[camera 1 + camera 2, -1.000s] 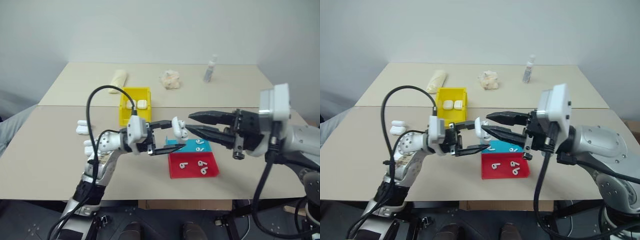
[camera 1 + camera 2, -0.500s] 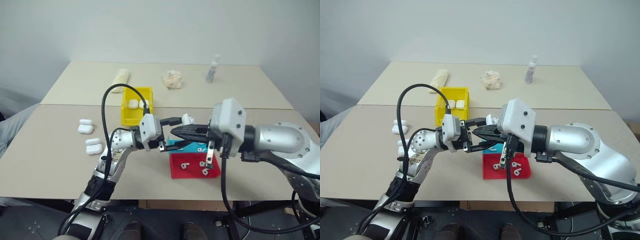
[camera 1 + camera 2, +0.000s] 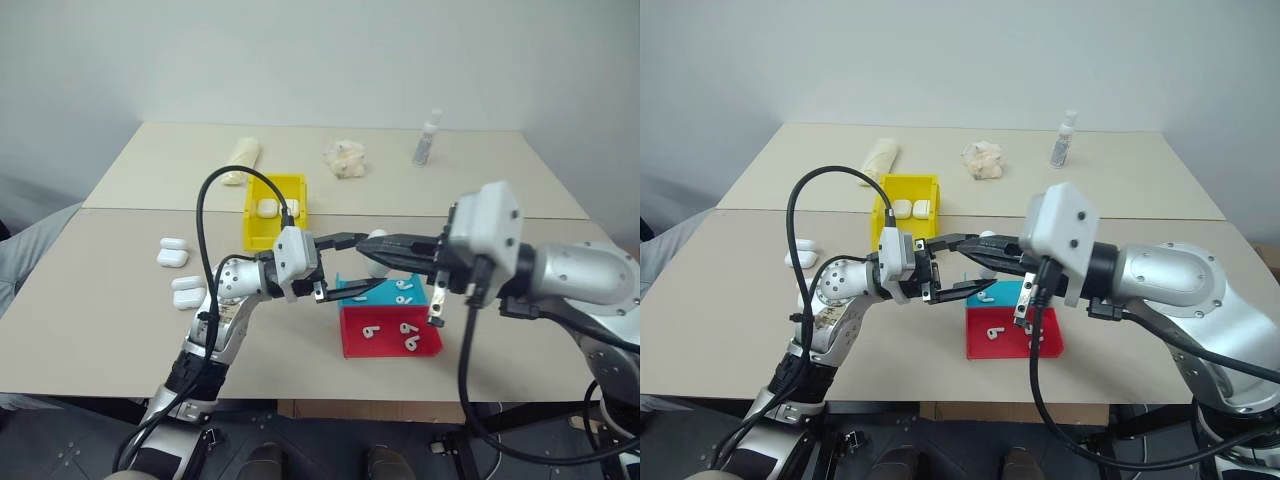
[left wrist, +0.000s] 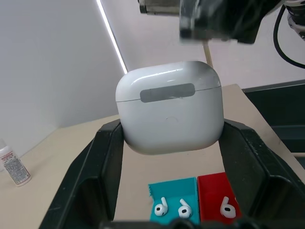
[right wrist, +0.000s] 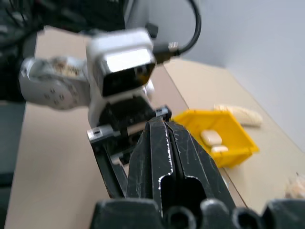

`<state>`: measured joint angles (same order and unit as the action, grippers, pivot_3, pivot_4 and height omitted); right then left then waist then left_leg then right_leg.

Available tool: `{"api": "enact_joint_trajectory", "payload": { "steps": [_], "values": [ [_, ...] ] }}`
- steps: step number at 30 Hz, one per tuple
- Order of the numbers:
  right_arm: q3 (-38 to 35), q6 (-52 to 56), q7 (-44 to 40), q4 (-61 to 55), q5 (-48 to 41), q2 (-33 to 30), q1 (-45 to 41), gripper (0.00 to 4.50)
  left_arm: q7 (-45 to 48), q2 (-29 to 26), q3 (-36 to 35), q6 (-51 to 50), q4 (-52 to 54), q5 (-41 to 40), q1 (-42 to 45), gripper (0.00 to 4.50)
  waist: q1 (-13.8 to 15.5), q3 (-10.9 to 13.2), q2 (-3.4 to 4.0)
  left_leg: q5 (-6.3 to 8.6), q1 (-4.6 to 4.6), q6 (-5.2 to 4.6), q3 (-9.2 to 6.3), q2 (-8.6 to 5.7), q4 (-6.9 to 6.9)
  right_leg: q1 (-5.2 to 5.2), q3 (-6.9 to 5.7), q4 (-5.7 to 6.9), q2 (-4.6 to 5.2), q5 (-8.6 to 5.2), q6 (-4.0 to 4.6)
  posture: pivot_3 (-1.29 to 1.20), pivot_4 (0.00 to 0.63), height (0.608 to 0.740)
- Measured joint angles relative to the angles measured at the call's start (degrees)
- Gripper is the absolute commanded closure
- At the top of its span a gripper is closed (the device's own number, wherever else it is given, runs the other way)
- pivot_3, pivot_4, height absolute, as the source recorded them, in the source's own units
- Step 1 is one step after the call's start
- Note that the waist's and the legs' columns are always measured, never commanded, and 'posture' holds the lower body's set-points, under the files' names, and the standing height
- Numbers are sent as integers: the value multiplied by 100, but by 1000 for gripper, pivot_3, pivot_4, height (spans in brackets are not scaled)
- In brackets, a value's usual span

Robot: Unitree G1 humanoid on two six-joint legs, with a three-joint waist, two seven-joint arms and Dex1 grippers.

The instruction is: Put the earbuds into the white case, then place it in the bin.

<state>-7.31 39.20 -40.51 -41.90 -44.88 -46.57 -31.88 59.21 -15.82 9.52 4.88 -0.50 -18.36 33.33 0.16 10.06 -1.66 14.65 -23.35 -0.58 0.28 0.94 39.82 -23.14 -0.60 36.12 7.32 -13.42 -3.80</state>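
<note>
— What do the left fingers (image 4: 114, 162) have?

— They're clamped on the white case (image 4: 170, 107), lid closed, held up above the surface (image 3: 100, 300).

— And the right fingers (image 5: 167, 143)?

— Pressed together, empty, tips right at the case.

— The earbuds (image 3: 408, 335)?

— Several lie below in the blue-and-red tray (image 3: 350, 343).

— The bin (image 3: 252, 230)?

— Farther back, yellow, with two cases inside. More cases (image 3: 172, 253) sit to the left.

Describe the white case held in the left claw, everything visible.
The case is glossy white plastic, rounded-rectangular, with a grey strip across the lid seam. The lid is shut. It sits upright, pinched on both sides by the left claw, lifted above the table. The right claw, shut, has its tips at the case's top.
</note>
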Motion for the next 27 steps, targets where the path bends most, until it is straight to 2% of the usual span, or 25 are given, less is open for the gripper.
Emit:
{"api": "enact_joint_trajectory", "payload": {
  "steps": [4,6,8,12,15,19,23,24,27],
  "values": [
    [-783,-2,178,-8,-489,25,209,4456,-651,67,-313,4,-33,120,-1,1770,38,0,0,0,1,0,-1,-1,1,3,0,-1,1,1,-1,0,150,740],
    [-1017,-1,252,-5,-491,-38,524,4456,-1375,252,-542,5,-181,365,122,1770,65,0,0,0,1,0,-1,-2,3,6,-3,-1,1,2,-3,0,150,740],
    [-1046,-2,290,-1,-468,-51,732,4456,-1956,380,-709,-9,-411,576,360,1770,75,0,-1,0,-1,0,-1,-5,3,6,-7,-1,3,5,-5,0,150,740],
    [-1125,-2,518,-69,-235,-89,1287,4456,-3841,312,-851,-450,-1404,1814,1303,1770,74,-1,-3,0,-1,0,0,-9,1,8,-8,-5,4,6,-8,0,150,740],
    [-1083,-2,642,-127,-116,-63,1534,4456,-4981,510,-977,-729,-2079,2276,1586,1770,47,-1,-4,0,-7,0,1,-8,-1,1,-7,-6,4,6,-8,0,150,740],
    [-970,38,686,-191,-89,-167,1656,4456,-5597,616,-980,-791,-2842,2478,1627,1770,44,0,-5,0,-12,1,1,-8,0,-4,-9,-5,4,6,-8,0,150,740],
    [-958,137,693,-196,-99,-305,1705,4456,-5732,646,-962,-751,-3419,2504,1748,1770,60,0,-6,-1,-13,1,-1,-8,1,-2,-12,-5,4,6,-8,0,150,740],
    [-955,153,699,-199,-105,-331,1712,4500,-5771,644,-961,-721,-3549,2510,1792,1047,60,0,-6,0,-13,1,-1,-8,1,-2,-12,-6,4,7,-8,0,150,740],
    [-954,207,755,-231,-119,-344,1735,4500,-5844,642,-953,-639,-3807,2524,1871,216,55,0,-6,0,-16,1,0,-9,0,-2,-12,-7,5,7,-9,0,150,740]
  ]
}}
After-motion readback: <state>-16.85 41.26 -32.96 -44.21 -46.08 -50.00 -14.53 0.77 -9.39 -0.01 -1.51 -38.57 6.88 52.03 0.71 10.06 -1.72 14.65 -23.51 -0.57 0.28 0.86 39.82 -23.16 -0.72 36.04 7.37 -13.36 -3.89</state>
